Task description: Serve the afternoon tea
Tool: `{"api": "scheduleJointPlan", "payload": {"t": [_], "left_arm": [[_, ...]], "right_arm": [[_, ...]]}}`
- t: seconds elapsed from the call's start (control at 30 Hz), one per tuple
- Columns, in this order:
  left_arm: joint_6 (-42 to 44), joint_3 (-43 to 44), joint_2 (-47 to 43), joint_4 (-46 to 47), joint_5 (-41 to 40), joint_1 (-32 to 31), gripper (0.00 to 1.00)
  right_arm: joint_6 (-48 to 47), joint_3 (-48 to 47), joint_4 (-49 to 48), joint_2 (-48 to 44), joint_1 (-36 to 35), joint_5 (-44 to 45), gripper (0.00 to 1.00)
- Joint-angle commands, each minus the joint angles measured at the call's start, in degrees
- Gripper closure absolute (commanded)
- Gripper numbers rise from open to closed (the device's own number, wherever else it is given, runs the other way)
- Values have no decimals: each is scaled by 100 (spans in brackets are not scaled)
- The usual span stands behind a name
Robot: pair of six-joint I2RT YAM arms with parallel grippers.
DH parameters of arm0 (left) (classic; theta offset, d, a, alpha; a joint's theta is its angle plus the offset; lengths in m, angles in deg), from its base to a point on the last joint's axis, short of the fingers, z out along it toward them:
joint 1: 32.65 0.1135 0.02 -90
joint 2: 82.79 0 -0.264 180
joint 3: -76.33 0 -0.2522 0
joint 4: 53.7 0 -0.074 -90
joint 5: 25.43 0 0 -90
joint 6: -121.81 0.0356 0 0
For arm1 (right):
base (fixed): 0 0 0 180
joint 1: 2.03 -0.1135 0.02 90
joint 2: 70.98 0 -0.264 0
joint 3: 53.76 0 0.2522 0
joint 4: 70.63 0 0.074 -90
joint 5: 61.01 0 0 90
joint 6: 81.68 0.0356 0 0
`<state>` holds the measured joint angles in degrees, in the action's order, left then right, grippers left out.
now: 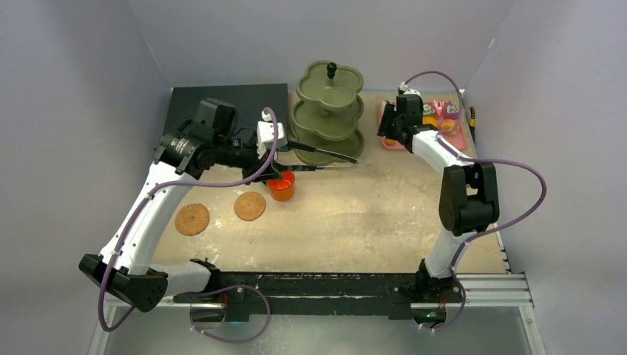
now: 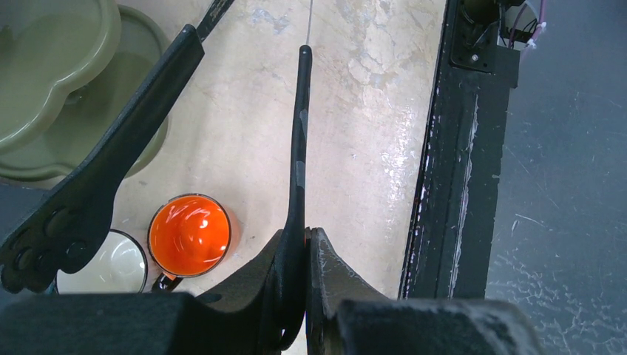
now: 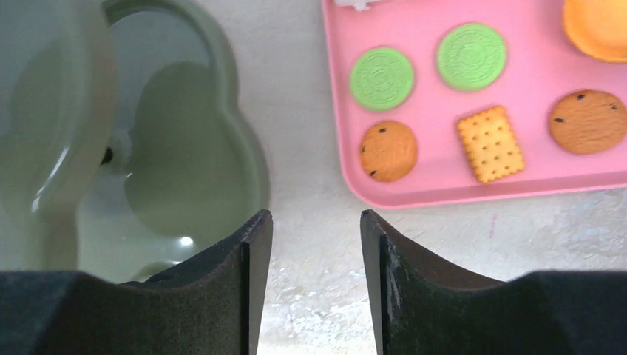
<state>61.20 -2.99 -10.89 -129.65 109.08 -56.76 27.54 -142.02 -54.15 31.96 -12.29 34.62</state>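
Two green biscuits (image 3: 381, 78) lie on the pink tray (image 3: 444, 188) w/ two brown choc-chip rounds (image 3: 388, 151), a square cracker (image 3: 492, 143) and an orange biscuit (image 3: 599, 26) cut off by the frame. The tray sits at the far right corner of the worktop (image 1: 370, 214). The olive stand (image 1: 329, 103) is just beside it at mid far edge, and its tiers look bare.

R pincer (image 3: 314, 222) hovers over the bare strip btw stand and tray, jaws part open, nothing in them.

Prob. step: fetch a biscuit for the stand. To do it well:
- Shift toward the right edge and centre over one green round.
- Open wide enough to straddle it, then drop straight.
- Pinch at the rim, since the piece is flat and low.
- The nearer green one has a choc-chip round close by, so keep the approach square and don't nudge it.
- Lift clear of the tray lip and the tier rim.
- Set it down low on the tier; don't drop it.

L pincer (image 2: 303, 235) is closed on one leg of the black tongs (image 2: 299, 148). The other leg splays wide, and the joined end points right, past the stand's front. Keep it out of R's path there.

Orange mug (image 2: 189, 234) & white mug (image 2: 111, 262) stand side by side left of centre; can't tell if they touch. The cork coasters (image 1: 192, 219) lie bare nearer the left edge, so the mugs are not yet on them.
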Motion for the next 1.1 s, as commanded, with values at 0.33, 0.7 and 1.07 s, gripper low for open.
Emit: {"api": "scheduleJointPlan", "payload": {"t": [0.33,0.7,1.07], "left_arm": [[64,247,-18,-38,-23,12,100],[128,269,59,-75,-49,16,100],[104,431,131,-151,-13,15,100]], "right_arm": [[-281,-951,54,1190,15,188,54],[-366,-1056,-53,1432,33,407,57],[-374,-1224,179,1796,77,442,61]]}}
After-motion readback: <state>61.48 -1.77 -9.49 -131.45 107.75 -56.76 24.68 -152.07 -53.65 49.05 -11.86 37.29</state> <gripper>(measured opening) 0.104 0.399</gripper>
